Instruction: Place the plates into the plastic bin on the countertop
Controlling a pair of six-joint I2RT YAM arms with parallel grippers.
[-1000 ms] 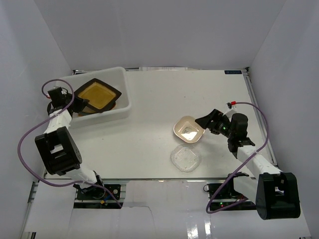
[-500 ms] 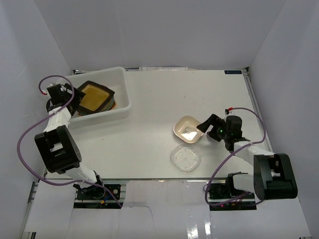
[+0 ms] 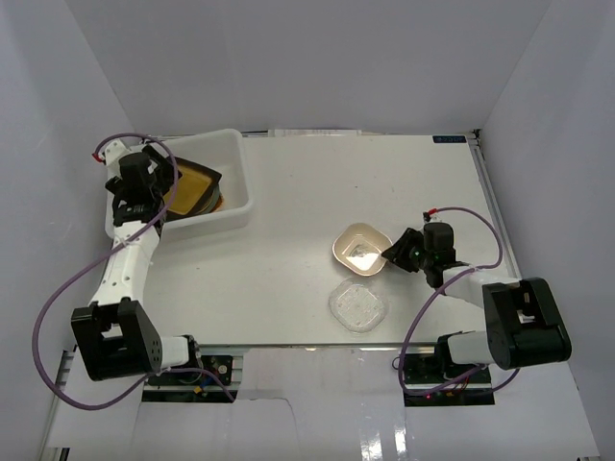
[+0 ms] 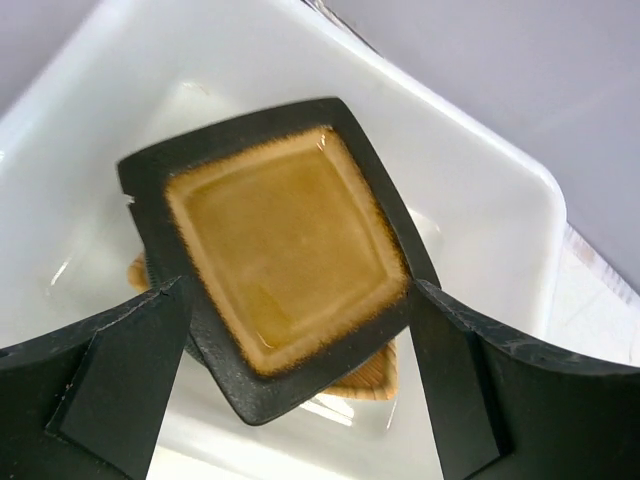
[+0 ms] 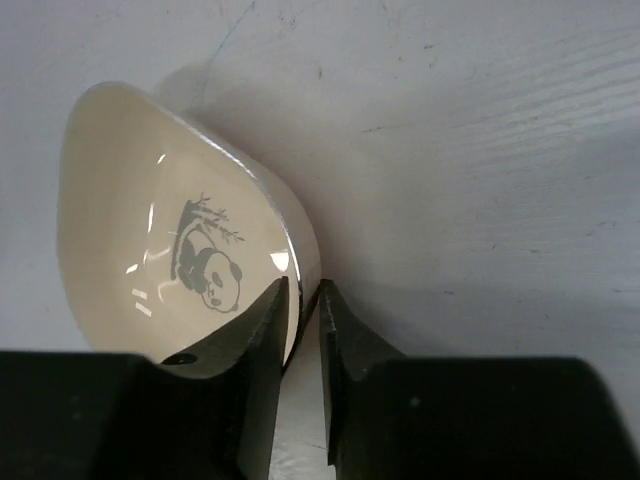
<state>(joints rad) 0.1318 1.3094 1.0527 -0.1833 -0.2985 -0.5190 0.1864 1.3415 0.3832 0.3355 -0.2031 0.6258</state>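
Note:
The black square plate (image 3: 199,186) with an amber centre lies tilted in the plastic bin (image 3: 234,161) at the back left of the countertop (image 3: 307,192). It rests on an orange woven plate (image 4: 372,374). My left gripper (image 3: 154,184) hangs open above the black square plate (image 4: 290,250), touching nothing. A cream squarish bowl (image 3: 361,249) with a panda print stands mid-table. My right gripper (image 3: 392,254) is shut on its right rim; in the right wrist view the rim of the bowl (image 5: 150,230) sits between the fingers (image 5: 255,380). A clear glass plate (image 3: 357,305) lies just in front of it.
White walls enclose the table on three sides. The bin's white wall (image 4: 480,190) stands below the left gripper (image 4: 300,290). A metal rail (image 3: 495,221) runs along the right edge. Purple cables loop beside both arms.
My left gripper has opened and let go of the black square plate, which now lies in the bin. My right gripper has come down onto the cream bowl's rim and shut on it.

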